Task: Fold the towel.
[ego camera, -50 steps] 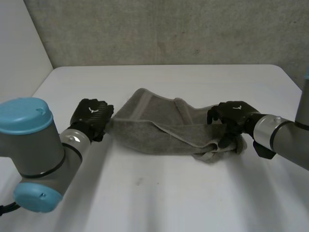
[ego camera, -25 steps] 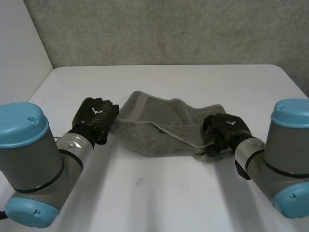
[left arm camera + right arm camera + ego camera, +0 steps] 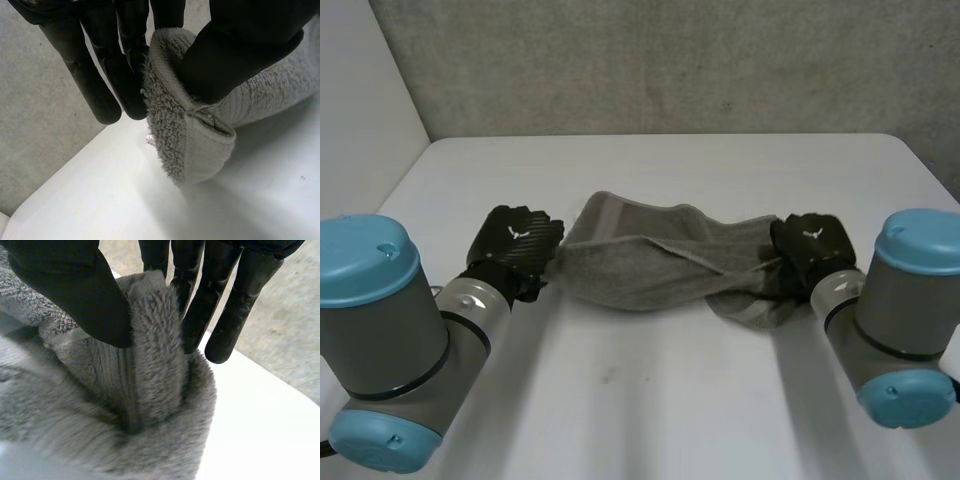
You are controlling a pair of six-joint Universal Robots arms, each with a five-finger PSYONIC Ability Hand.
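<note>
Grey towel (image 3: 655, 268) bunched lengthwise, stretched between both hands low over white desk (image 3: 660, 400); cannot tell whether middle touches desk. At its left end, left robot hand (image 3: 516, 243) pinches hemmed corner between thumb and fingers; corner tip (image 3: 200, 145) hangs below thumb. At its right end, right robot hand (image 3: 808, 248) clamps upright fold of terry between thumb and straight fingers; loose lump of towel lies under that hand. Grey wall (image 3: 670, 60) behind desk.
</note>
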